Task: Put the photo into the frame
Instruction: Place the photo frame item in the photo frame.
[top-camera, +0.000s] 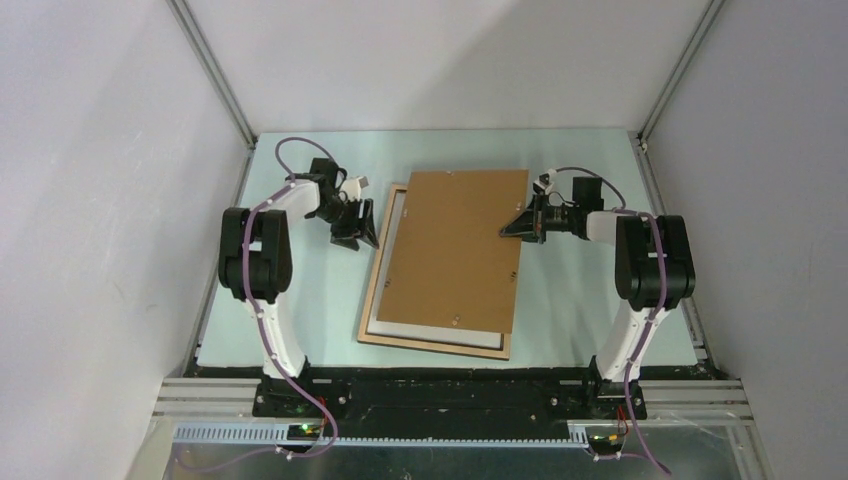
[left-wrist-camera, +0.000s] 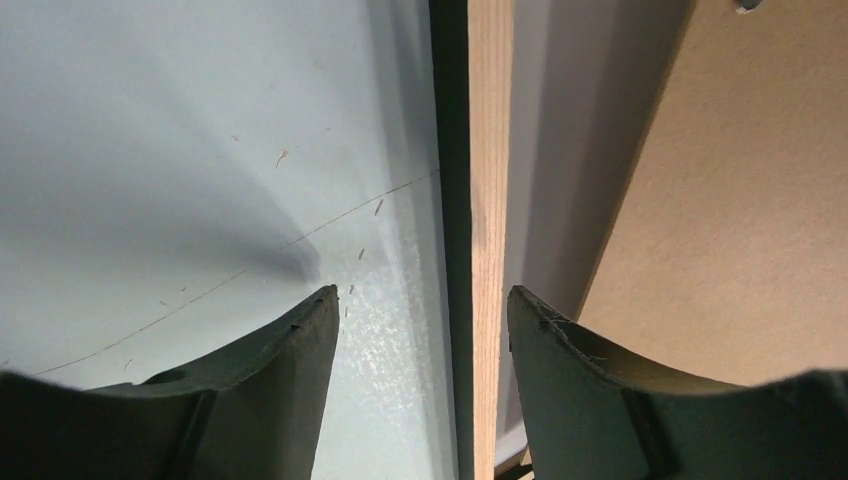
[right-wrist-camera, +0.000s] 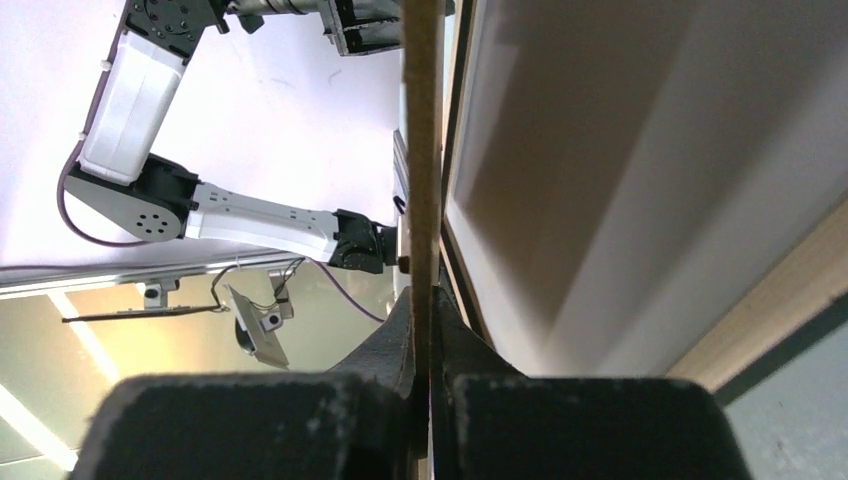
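While the frame (top-camera: 430, 346) lies back-up with the brown backing board (top-camera: 455, 250) crooked on top, the photo (top-camera: 440, 334) shows its white back underneath, so it's probably seated already. Board's edge is clamped in the right gripper (top-camera: 522, 228), the left gripper (top-camera: 355, 235) hangs spread astride the frame rail; next up, squaring the board in.

Frame (left-wrist-camera: 490, 200): back of pale bare wood, fine straight grain, matt; outer edge dark.
Backing board (left-wrist-camera: 740, 220): brown pressed fibreboard, matt, faintly fuzzy.
Photo (right-wrist-camera: 600, 180): plain white paper back, smooth, slight sheen.
Table (left-wrist-camera: 150, 150): pale blue-green, smooth, semi-gloss, with hairline scratches and specks.
Left gripper (left-wrist-camera: 422, 305): dark matt plastic, lightly scuffed.
Right gripper (right-wrist-camera: 428, 300): same dark plastic, grainy-textured.
Left arm (right-wrist-camera: 130, 90): glossy white plastic shell, matt black joints.
Enclosure rails (top-camera: 215, 75): silver metal, dull finish.
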